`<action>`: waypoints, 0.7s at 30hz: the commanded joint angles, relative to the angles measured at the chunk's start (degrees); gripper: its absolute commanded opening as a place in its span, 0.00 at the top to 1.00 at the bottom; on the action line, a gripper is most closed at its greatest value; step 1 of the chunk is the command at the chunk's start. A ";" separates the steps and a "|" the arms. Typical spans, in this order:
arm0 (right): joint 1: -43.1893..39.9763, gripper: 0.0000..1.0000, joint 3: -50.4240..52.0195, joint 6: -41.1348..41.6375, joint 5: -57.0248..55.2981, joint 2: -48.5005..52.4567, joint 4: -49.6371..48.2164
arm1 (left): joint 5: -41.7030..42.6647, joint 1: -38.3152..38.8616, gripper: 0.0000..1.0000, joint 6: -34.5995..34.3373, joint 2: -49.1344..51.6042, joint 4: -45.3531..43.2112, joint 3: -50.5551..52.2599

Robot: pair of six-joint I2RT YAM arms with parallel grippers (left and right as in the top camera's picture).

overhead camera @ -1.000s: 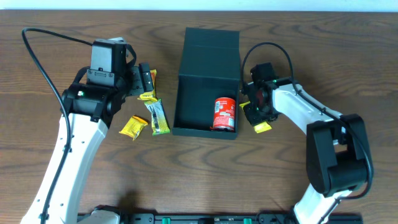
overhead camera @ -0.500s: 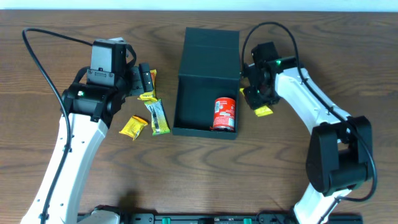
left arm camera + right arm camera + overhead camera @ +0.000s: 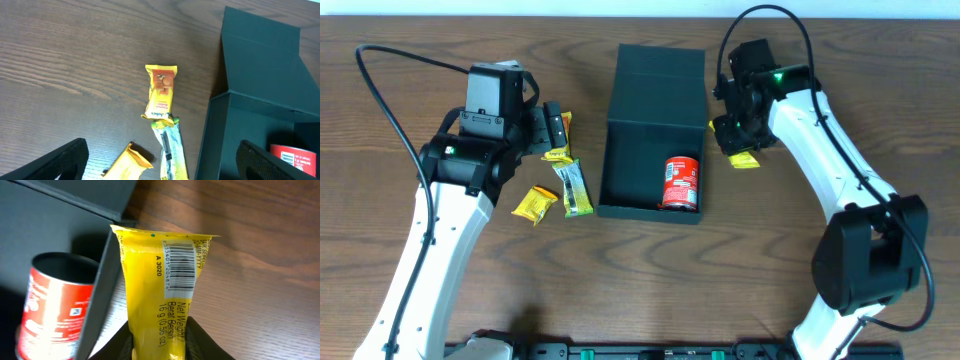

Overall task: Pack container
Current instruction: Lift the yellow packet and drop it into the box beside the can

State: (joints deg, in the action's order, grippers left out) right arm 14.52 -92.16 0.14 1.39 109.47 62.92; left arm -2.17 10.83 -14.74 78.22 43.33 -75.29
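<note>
The dark teal-black container (image 3: 655,120) lies open mid-table, lid flap at the far side, with a red can (image 3: 681,182) inside near its front right corner. My right gripper (image 3: 735,140) is shut on a yellow snack packet (image 3: 162,290) and holds it above the table just right of the container's right wall (image 3: 100,305). My left gripper (image 3: 552,128) is open and empty above the snacks left of the container. Below it lie a yellow-orange packet (image 3: 161,92), a green-yellow bar (image 3: 171,150) and a crumpled yellow packet (image 3: 129,162).
The brown wooden table (image 3: 770,270) extends in front of both arms. A black cable (image 3: 380,90) loops from the left arm over the far left of the table. The right arm's cable (image 3: 760,20) arcs near the far edge.
My right gripper has lifted the yellow packet and carried it toward the far side, along the container's right wall. The left arm has not moved.
</note>
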 commanded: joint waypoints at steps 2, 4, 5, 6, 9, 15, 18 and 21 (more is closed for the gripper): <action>1.99 0.70 -1.40 5.11 4.42 0.00 0.33 | -1.14 0.07 0.05 0.44 -0.35 0.15 -0.74; 3.08 0.70 -1.40 6.16 6.40 -0.09 0.28 | -1.31 0.07 0.04 0.66 -0.35 0.15 -0.74; 3.78 0.70 -1.40 6.95 6.86 -0.09 0.26 | -1.44 0.07 0.04 0.63 -0.35 0.13 -0.74; 4.44 0.70 -1.44 7.54 7.04 -0.11 0.26 | -1.44 0.07 0.05 0.66 -0.35 0.15 -0.74; 7.04 0.70 -1.46 10.84 7.19 -0.11 0.26 | -1.44 0.07 0.04 0.66 -0.33 0.15 -0.74; 12.63 0.69 -1.51 17.75 8.09 -0.11 -1.53 | -1.44 0.07 0.05 0.68 -0.33 0.17 -0.74; 15.12 0.68 -1.51 21.70 8.09 -0.11 -3.26 | -1.42 0.07 0.04 1.11 -0.33 0.24 -0.74; 17.31 0.68 -1.51 25.07 8.07 -0.11 -4.50 | -1.42 0.07 0.05 1.55 -0.33 0.61 -0.74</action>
State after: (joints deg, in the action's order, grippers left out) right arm 30.00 -92.27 19.29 8.91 109.47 59.02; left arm -2.22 10.83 -14.63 78.22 43.51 -75.29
